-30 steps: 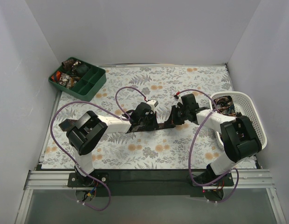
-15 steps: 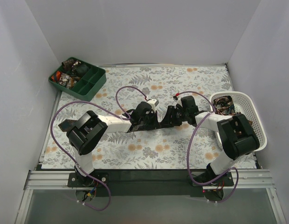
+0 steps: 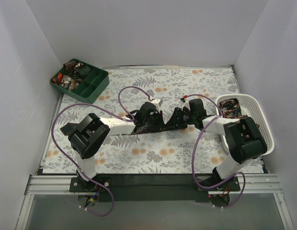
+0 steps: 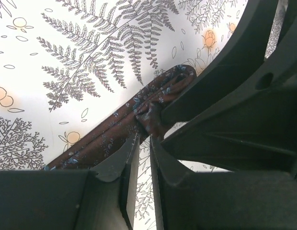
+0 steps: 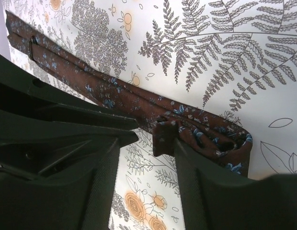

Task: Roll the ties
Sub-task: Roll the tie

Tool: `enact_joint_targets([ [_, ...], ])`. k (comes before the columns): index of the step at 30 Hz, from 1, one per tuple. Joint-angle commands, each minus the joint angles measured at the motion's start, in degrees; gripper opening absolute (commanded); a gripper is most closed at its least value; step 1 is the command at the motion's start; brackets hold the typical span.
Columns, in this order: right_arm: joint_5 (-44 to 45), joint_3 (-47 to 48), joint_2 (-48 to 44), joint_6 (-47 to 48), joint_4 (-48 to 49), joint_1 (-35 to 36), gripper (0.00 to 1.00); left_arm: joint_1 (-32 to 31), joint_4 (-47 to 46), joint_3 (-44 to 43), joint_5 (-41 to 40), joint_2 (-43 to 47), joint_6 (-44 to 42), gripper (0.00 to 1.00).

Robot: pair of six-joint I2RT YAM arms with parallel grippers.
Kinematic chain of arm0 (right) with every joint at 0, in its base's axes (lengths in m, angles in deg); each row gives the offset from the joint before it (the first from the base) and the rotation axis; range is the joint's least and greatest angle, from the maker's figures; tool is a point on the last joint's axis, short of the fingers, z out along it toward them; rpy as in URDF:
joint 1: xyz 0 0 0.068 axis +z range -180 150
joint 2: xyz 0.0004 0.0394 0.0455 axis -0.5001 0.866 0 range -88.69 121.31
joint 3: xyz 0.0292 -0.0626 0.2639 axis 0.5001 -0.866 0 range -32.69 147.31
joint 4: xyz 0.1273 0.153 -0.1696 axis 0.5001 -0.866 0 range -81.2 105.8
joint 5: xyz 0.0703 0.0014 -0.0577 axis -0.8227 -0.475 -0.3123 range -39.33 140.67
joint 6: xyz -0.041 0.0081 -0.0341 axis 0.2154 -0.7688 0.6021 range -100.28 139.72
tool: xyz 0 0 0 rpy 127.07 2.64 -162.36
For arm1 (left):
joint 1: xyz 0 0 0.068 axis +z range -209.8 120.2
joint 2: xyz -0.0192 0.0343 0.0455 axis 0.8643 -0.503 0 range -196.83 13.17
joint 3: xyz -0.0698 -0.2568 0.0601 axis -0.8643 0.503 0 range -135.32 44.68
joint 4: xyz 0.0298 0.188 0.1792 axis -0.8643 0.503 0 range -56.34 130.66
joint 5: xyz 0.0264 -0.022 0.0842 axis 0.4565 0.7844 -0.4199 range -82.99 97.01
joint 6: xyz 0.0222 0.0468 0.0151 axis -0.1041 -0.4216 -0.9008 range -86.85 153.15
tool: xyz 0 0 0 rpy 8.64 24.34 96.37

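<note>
Right claw [image 5: 151, 141] has barely moved since the earlier frame, staying close to the left claw [image 4: 142, 140]; the two sit tip to tip at bench centre. Long narrow brown fabric necktie with small blue flower print [image 5: 115, 96] lies on the fern-and-flower printed bench [image 3: 187, 81], running from about 8 o'clock toward 3 o'clock under both claws, its end folded back on itself. Left claw is clenched to a thin slit, tips empty just short of a small raised flap of the necktie. Right claw is released, fingers spread either side of that same flap, one finger touching it. Dark green divided plastic tray [image 3: 99, 88] at 10 o'clock holds small coils; white plastic lattice basket [image 3: 257, 104] at 3 o'clock has dark fabric inside
</note>
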Motion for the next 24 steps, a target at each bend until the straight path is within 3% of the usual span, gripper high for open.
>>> enact_joint_targets([
  [1, -0.87, -0.55, 0.44, -1.28, 2.38, 0.01, 0.43, -0.41, -2.47, -1.24, -0.07, 1.25, 1.75, 0.16],
  [13, -0.17, -1.42, 0.34, -3.21, 2.73, -0.25, 0.45, -0.41, -3.0, -1.67, 0.19, 0.29, 2.72, 0.17],
  [16, -0.52, -2.12, 0.79, -4.18, 4.05, -0.25, 0.41, -0.41, -3.18, -1.76, 0.54, 0.11, 3.16, 0.18],
  [24, -1.4, -2.39, 1.14, -5.68, 5.89, -0.25, 0.41, -0.49, -4.76, -1.59, 1.51, -1.38, 4.21, 0.24],
])
